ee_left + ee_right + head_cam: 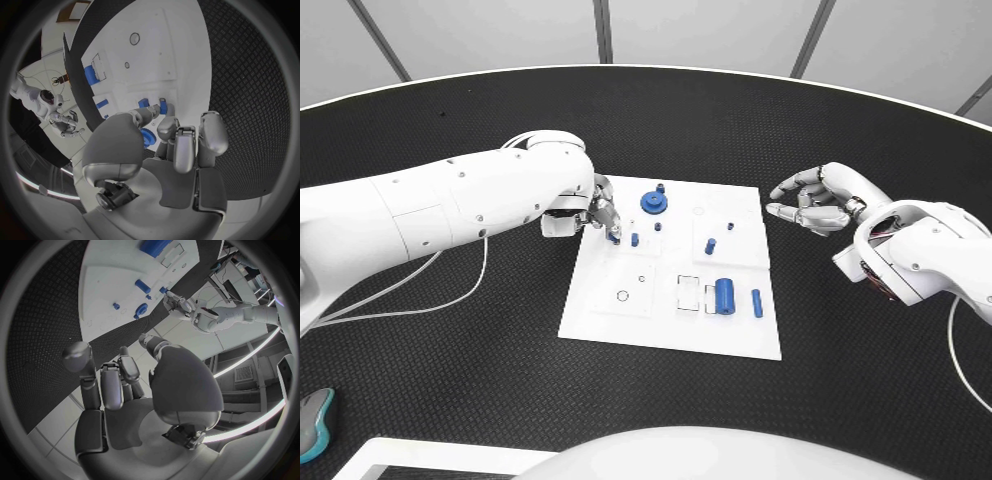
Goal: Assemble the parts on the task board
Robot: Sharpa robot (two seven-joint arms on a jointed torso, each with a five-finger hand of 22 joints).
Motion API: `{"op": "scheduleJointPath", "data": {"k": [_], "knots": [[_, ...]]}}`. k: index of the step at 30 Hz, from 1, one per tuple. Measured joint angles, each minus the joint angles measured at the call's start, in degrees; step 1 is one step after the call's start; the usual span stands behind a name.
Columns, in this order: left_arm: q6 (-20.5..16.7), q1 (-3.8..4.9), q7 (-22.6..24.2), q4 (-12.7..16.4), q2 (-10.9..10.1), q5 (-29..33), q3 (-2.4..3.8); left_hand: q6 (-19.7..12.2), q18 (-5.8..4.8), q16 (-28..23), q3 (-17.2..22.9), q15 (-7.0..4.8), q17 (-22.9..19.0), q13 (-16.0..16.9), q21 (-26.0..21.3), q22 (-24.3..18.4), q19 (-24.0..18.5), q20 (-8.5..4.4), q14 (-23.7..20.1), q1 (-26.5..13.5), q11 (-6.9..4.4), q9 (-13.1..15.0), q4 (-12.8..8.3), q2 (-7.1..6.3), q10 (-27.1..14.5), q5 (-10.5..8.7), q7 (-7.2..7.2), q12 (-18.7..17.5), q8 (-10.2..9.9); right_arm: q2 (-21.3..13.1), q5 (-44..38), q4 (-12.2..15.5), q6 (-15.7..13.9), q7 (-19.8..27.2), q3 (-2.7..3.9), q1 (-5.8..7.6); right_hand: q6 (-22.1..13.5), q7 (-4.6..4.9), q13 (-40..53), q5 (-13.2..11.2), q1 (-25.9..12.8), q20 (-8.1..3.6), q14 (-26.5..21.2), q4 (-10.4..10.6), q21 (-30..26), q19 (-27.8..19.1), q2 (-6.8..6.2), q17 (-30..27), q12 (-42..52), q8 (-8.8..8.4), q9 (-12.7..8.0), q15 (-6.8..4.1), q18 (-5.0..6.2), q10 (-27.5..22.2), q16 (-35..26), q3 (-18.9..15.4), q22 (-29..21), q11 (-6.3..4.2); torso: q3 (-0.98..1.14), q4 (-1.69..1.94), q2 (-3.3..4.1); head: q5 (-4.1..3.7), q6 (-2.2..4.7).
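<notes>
The white task board (610,310) lies in the middle of the black table (444,380), and small blue parts stand or lie across it. A round blue disc part (653,203) sits near the board's far edge. Nearer than the disc, a short blue peg (635,240) stands upright, and to the right of the disc a second small peg (711,246) stands near the board's middle. A large blue cylinder (724,296) lies toward the board's near right corner, with a slim blue pin (757,303) just beside it on the right.

The left hand (594,216) reaches over the board's far left corner, just left of the disc, fingertips down at a small blue part (615,237); whether it grips that part cannot be told. In the left wrist view its fingers (186,145) curl above the board with blue pieces (150,103) close ahead.

The right hand (822,199) hovers off the board's far right corner, over bare table, fingers curled inward and holding nothing. The right wrist view shows its fingers (111,385) folded together.
</notes>
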Motion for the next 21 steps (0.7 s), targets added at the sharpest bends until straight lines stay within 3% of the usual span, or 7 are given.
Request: {"op": "scheduleJointPath", "data": {"k": [21], "knots": [[0.43,-0.25,0.00,0.08,0.24,0.00,-0.02,0.00,0.00,0.00,-0.03,0.00,0.00,-0.01,0.00,-0.01,0.00,0.00,0.00,0.17,0.01,0.02,0.25,0.15,-0.01,0.14,0.00,0.00,0.53,0.06,0.00,0.02,0.04,0.00,0.00,0.00,0.00,0.00,0.00,0.00,0.00,0.00,0.00,0.00,0.00,0.00,0.00,0.04,0.00,0.00,0.01,0.00,0.00,0.00,0.00,0.00,0.00,0.00,0.01,0.00,0.03,-0.02,-0.23]]}}
